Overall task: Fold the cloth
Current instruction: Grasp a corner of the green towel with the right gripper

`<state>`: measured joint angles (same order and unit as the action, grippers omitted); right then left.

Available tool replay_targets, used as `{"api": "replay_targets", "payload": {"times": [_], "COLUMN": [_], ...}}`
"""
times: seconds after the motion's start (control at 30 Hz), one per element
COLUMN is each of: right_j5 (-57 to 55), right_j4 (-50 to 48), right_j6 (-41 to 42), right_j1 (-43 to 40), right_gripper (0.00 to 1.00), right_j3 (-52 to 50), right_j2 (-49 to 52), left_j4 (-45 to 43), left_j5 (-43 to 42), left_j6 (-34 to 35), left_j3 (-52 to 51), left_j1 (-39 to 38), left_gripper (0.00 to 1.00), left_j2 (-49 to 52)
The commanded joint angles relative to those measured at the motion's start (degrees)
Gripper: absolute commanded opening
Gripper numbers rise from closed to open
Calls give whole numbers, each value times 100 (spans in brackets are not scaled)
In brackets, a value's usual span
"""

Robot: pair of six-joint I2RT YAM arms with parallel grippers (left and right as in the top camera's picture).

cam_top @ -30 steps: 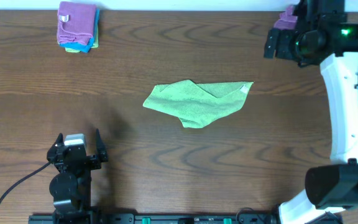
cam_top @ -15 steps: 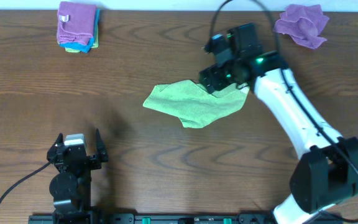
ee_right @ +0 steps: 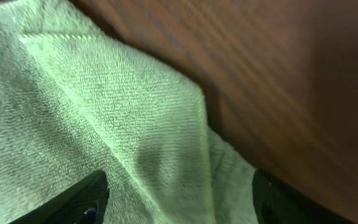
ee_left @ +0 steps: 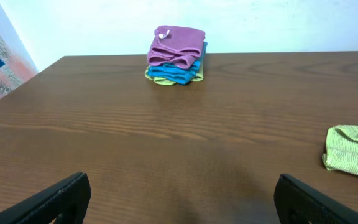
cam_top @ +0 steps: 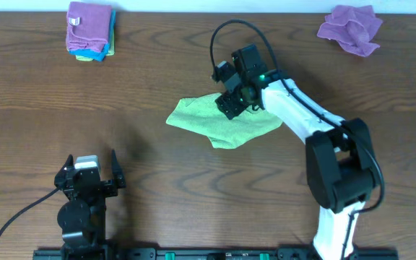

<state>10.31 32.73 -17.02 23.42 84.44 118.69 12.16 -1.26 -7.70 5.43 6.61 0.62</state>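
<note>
Right gripper (cam_top: 229, 106) hangs over the upper edge of the green cloth (cam_top: 226, 128), which lies rumpled at mid-table (cam_top: 193, 202), seen from overhead; whether its tips touch the fabric is hard to tell from there. Left gripper (cam_top: 91, 167) sits parked near the front edge, well apart. From the left wrist, that gripper (ee_left: 182, 186) is spread wide over bare wood, with the cloth (ee_left: 353, 146) off to one side and a stack of folded cloths (ee_left: 176, 55) at the far edge. From the right wrist, the gripper (ee_right: 179, 193) stands wide open astride a raised fold of cloth (ee_right: 104, 112). A clean fold likely calls for pinching only that top layer by its edge, then carrying it low until the borders align.
</note>
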Motion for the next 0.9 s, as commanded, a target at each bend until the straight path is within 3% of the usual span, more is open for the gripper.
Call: {"api": "replay_targets", "payload": {"times": [0.0, 0.3, 0.37, 0.4, 0.43, 0.63, 0.73, 0.77, 0.8, 0.87], "right_j5": [372, 369, 367, 367, 367, 367, 365, 363, 358, 304], "right_j4": [-44, -83, -109, -111, -111, -179, -221, -240, -264, -306], "right_j6": [-59, 70, 70, 70, 70, 74, 212, 223, 223, 221], "right_j1": [46, 68, 68, 68, 68, 68, 68, 68, 66, 66], "right_gripper": [73, 54, 44, 33, 27, 3, 1, 10, 34, 40], "right_j3": [-33, -33, -33, -33, -33, -33, -33, -33, -31, -28], "right_j2": [63, 284, 284, 284, 284, 284, 284, 284, 284, 284], "left_j4": [48, 48, 48, 48, 48, 48, 48, 48, 48, 48], "left_j5": [61, 61, 61, 61, 61, 61, 61, 61, 61, 61], "left_j6": [2, 2, 2, 2, 2, 2, 2, 2, 2, 2], "left_j3": [-168, -168, -168, -168, -168, -168, -168, -168, -168, -168], "left_j1": [22, 22, 22, 22, 22, 22, 22, 22, 22, 22], "left_gripper": [95, 95, 95, 96, 95, 95, 95, 95, 95, 95], "left_j2": [-26, -26, -26, -26, -26, -26, -26, -26, -26, -26]}}
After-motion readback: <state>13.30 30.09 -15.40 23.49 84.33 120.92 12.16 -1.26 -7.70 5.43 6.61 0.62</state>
